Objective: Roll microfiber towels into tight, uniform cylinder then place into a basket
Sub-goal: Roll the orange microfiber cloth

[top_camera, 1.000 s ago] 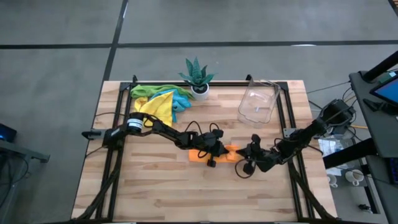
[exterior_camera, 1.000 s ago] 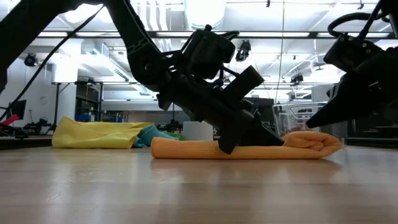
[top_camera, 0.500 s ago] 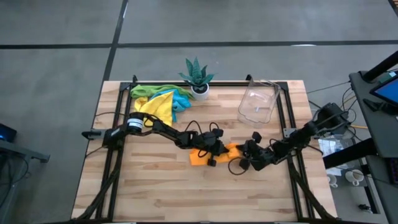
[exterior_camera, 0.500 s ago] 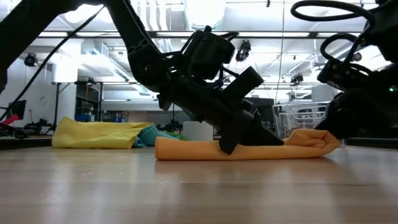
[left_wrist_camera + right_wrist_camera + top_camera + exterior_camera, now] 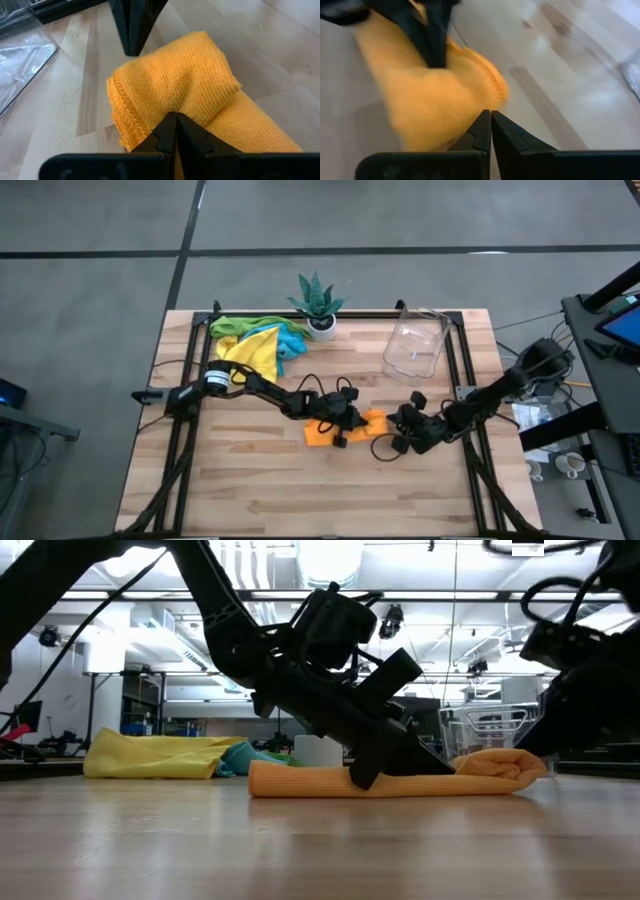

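Rolling orange towel (image 5: 343, 427) at table centre, basket (image 5: 415, 345) lying toward 1 o'clock. Left gripper (image 5: 345, 420) pressing down on roll, jaws closed, holding nothing. Right gripper (image 5: 397, 432) at 3 o'clock end, jaws closed. Needing even pressure, ends aligned, keeping roll tight.

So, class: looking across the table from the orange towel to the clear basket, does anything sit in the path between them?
Nothing visible does. Bare table lies between the orange towel and the basket. The potted plant stands off to one side.
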Available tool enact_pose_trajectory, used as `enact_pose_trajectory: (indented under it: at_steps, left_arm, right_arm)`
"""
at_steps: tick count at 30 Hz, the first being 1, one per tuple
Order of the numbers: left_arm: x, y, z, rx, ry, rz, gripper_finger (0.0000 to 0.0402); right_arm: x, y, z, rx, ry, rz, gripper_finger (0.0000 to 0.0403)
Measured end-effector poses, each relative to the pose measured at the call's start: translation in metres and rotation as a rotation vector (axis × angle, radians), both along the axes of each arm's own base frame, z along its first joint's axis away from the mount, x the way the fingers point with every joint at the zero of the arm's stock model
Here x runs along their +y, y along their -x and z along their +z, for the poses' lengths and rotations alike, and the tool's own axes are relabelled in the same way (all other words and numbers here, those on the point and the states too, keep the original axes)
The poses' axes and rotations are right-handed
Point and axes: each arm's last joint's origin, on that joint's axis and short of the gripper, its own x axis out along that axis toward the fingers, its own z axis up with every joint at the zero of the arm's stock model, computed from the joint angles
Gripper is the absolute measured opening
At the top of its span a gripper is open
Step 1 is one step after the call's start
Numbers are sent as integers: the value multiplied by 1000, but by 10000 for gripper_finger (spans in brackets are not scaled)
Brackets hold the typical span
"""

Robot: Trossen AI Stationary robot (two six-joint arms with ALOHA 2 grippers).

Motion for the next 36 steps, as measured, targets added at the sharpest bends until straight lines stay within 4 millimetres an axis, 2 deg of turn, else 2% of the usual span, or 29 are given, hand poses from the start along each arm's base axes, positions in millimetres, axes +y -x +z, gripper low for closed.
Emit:
enact_pose_trajectory:
  at_steps: [10, 18, 26, 31, 36]
  left_arm:
    - [0, 0, 0, -2, 1, 0, 0]
    - [0, 0, 1, -7, 1, -1, 0]
    - [0, 0, 1, -8, -4, -3, 0]
    - [0, 0, 1, -8, -4, -3, 0]
    - [0, 0, 0, -8, -4, -3, 0]
  right_arm:
    - [25, -2, 14, -142, -19, 176, 8]
    - [26, -4, -8, -65, 2, 151, 8]
    - [30, -4, -20, 30, -129, 212, 8]
    - [31, -2, -14, 40, -163, 253, 8]
    - [31, 3, 7, 43, -191, 289, 8]
